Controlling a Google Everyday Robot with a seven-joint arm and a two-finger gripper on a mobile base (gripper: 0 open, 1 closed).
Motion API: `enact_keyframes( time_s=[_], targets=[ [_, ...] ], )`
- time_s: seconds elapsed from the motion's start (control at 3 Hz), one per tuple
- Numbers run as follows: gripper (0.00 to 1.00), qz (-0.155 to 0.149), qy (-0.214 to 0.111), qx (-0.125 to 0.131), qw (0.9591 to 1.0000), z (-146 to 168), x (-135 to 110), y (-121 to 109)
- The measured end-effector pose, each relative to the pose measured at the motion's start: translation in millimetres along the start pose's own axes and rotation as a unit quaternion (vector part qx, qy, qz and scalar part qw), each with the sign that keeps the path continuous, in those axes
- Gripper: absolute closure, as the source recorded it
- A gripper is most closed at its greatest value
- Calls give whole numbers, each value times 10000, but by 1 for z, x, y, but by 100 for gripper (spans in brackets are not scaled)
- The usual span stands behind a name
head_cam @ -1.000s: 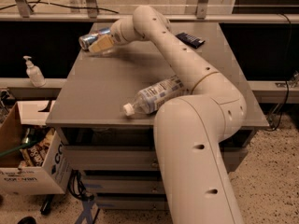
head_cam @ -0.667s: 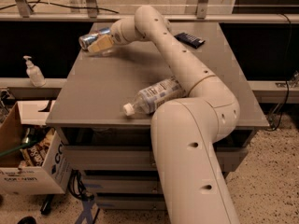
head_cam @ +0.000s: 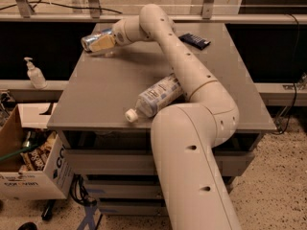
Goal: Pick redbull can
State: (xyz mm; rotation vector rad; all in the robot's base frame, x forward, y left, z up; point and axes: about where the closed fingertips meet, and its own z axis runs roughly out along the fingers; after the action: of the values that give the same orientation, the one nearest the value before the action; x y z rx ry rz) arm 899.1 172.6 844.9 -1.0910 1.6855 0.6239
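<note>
Altogether, one grey bench is seen from above and in front, and three loose things are counted at it: one redbull can, one clear plastic bottle and one flat dark wrapper. One cream-coloured robot arm is stretched from the lower middle of the view, across the bench, to its far corner on the left of the view. One gripper is carried at the end of the arm, over that far corner.

The jaws are closing on the redbull can, with a tan pad at its side. The can is laid on its side, its long axis close to level and only slightly tilted. Its shiny silver end is pointed to the left of the view, away from the arm; the other end is hidden by the jaws. A shadow is cast on the bench just beneath it.

The bottle is laid on its side near the front edge, its white cap turned towards the front left, its base tucked against the arm. The wrapper is placed flat at the far right.

Beside the bench, one pump bottle is stood on a ledge, and one cardboard box is set on the floor.
</note>
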Motion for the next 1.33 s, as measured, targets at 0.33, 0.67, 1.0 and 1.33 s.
enact_keyframes(
  time_s=[0.33, 0.67, 1.0, 1.33],
  targets=[
    [40, -17, 52, 47, 10000, -12, -2, -4],
    [63, -54, 137, 120, 9998, -25, -4, -8],
    [87, -70, 222, 202, 9995, -41, -3, -11],
    [100, -28, 294, 279, 9992, -53, 4, -13]
  ],
)
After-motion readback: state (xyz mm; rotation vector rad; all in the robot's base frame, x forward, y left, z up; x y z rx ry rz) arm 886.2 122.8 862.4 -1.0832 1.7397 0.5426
